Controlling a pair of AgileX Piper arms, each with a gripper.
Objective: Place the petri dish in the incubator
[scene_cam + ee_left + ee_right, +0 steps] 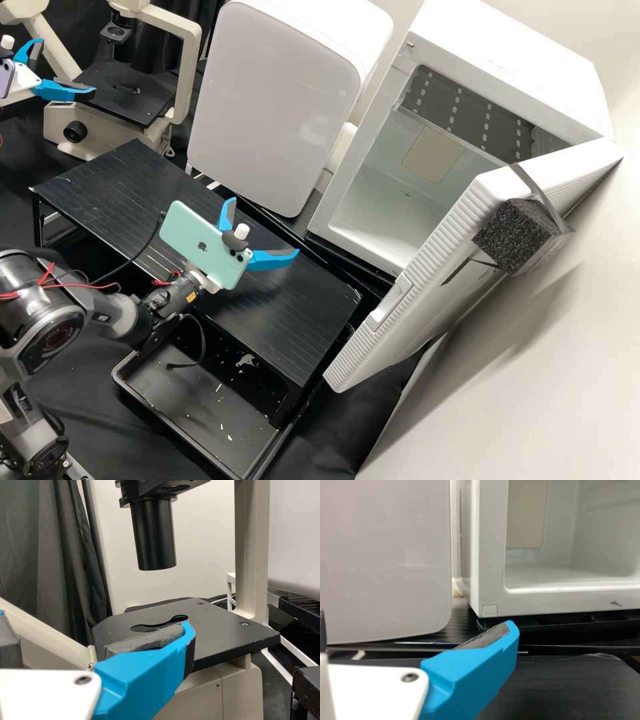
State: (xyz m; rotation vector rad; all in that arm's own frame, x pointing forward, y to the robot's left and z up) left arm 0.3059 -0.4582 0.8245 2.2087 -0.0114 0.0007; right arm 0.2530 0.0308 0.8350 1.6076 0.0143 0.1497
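In the high view my left gripper (68, 65) is open at the upper left, in front of the microscope. My right gripper (265, 225) stands open over the black raised shelf, with nothing between its fingers. The incubator (520, 80) is at the upper right, its door (407, 293) swung open and the pale inside visible. From the left wrist, the open left gripper (95, 620) is before the microscope stage (225, 627). In the right wrist view, the open right gripper (416, 620) is outside the incubator (560, 599), short of its front edge.
The black shelf (287, 327) lies in front of the incubator, near its open door. A closed white unit (267, 107) stands left of the incubator. Below the shelf is a black tray (200, 400) with scraps. The microscope's black tube (154, 535) hangs above its stage.
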